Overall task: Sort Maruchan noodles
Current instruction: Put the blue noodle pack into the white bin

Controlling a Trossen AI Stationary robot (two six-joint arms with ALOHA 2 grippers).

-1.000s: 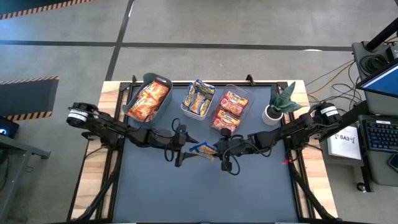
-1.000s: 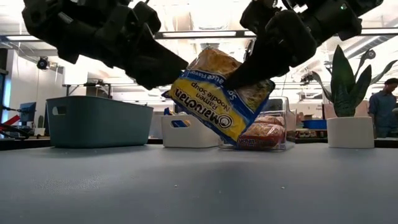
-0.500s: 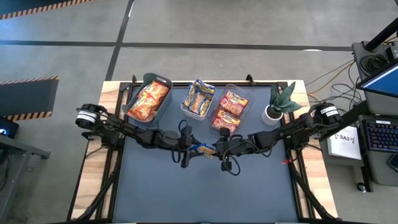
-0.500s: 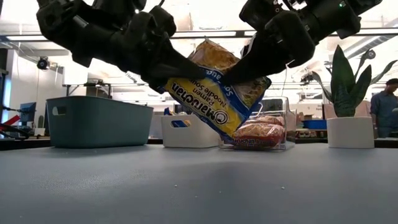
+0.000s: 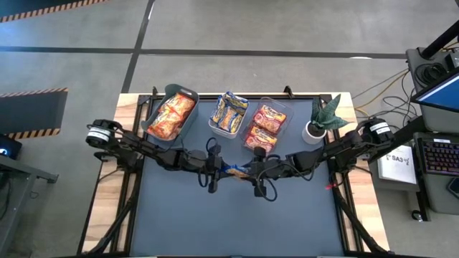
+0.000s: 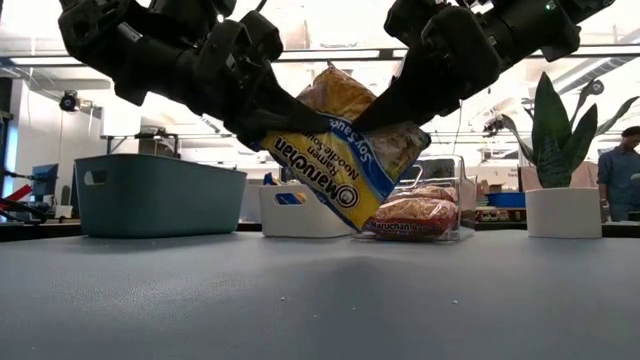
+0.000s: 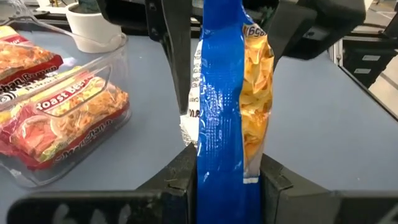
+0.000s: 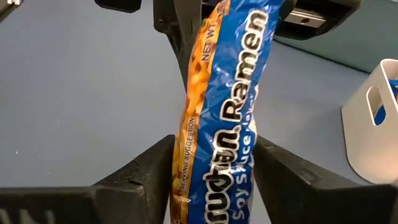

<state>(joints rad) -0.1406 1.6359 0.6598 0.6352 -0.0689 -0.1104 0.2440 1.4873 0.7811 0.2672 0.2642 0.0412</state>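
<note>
**Last packet up in the air, both arms on it**

Nearest to the front of the table there's basically just bare dark mat (image 5: pixel 237 222), no loose noodles lying around that I can spot from above. So my read is the sorting is almost wrapped up, with one packet left to place.

That one is the blue-and-yellow packet (image 6: pixel 345 160), hanging over the middle of the table, clear of the surface and tilted with its lower corner pointing down. The left gripper (image 7: pixel 225 177) has its fingers pressed onto one end of it, the film squeezed flat between them, so I'd call that a grip. The right gripper (image 8: pixel 214 165) is on the opposite end, but its fingers stand a bit wider than the packet and I honestly can't tell if it's clamping or letting go. Looks to me like a hand-over in mid-air, left taking it.

Further back along the table edge sit the three bins. The grey-green bin (image 5: pixel 188 94) has the orange-red packets (image 5: pixel 172 116), the white bin (image 5: pixel 213 126) in the middle has blue-and-yellow packets (image 5: pixel 229 111), and the clear bin (image 5: pixel 287 115) holds whitish packets with red (image 5: pixel 264 127). A potted plant (image 5: pixel 320 118) stands beside the clear one.

What's left, I reckon: carry the held packet back to the white bin, which is just behind the left gripper.
</note>
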